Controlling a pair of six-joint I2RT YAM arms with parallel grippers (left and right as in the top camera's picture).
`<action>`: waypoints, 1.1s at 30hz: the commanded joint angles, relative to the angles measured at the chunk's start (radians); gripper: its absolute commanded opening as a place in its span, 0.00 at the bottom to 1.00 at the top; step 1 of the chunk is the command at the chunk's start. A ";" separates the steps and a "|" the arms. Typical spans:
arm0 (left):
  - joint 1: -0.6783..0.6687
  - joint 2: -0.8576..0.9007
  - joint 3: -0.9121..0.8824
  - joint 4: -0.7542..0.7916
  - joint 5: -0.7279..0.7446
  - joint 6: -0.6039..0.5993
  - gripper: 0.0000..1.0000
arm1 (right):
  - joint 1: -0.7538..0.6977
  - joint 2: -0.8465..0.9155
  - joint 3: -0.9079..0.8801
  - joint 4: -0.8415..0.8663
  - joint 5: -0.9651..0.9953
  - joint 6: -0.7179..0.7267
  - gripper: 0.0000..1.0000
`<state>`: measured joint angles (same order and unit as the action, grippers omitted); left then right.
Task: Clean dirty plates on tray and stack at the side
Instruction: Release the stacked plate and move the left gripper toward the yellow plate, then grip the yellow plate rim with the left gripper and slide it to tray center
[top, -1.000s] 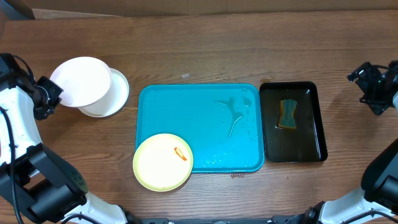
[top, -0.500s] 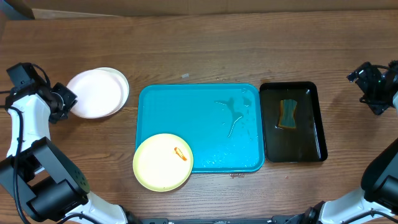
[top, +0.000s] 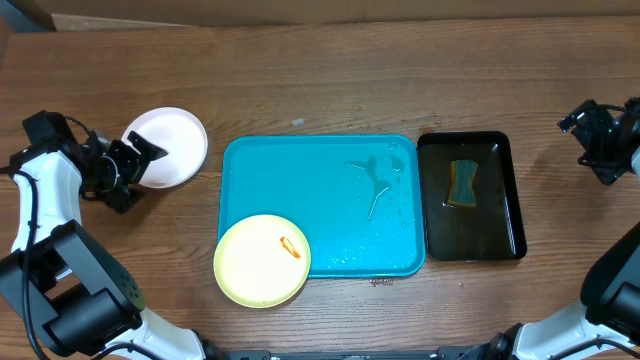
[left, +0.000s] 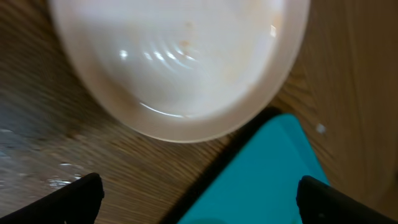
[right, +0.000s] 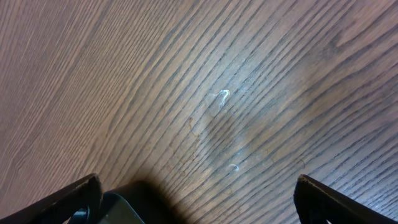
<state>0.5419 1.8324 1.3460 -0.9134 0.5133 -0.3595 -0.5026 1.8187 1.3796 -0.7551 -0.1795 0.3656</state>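
The left gripper (top: 133, 172) has its jaws spread wide with nothing between them. Just ahead of its fingertips, on the table (top: 320, 70), lies a white plate (left: 180, 62). From the wrist view the plate's near rim is clear of both tips. From overhead, the jaws sit at the plate's left edge, and I cannot tell whether they touch it. A faint pinkish trace shows on the plate's face.

Beyond the plate, further out from these jaws, is the tray (top: 330, 190), wet in its far half. One corner shows just ahead and to one side of the fingertips in the wrist view. A yellow plate (top: 255, 265) with an orange smear (top: 289, 247) rests on the tray's near-left corner, overhanging the rim, well apart from the left jaws.

The right gripper (top: 590, 148) is also wide open and holds nothing, with only bare wood ahead of it. A black tray (top: 500, 215) holding a sponge (top: 462, 183) lies between these jaws and the tray.
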 joint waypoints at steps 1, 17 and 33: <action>-0.026 -0.022 -0.004 -0.060 0.201 0.114 0.88 | -0.002 -0.025 0.015 0.003 -0.005 0.002 1.00; -0.339 -0.039 -0.006 -0.397 0.000 0.279 0.04 | -0.002 -0.025 0.015 0.003 -0.005 0.002 1.00; -0.551 -0.584 -0.367 -0.414 -0.212 -0.043 0.04 | -0.002 -0.025 0.015 0.003 -0.005 0.002 1.00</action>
<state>0.0402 1.3273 1.0653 -1.3277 0.3923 -0.2619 -0.5022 1.8187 1.3796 -0.7559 -0.1799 0.3664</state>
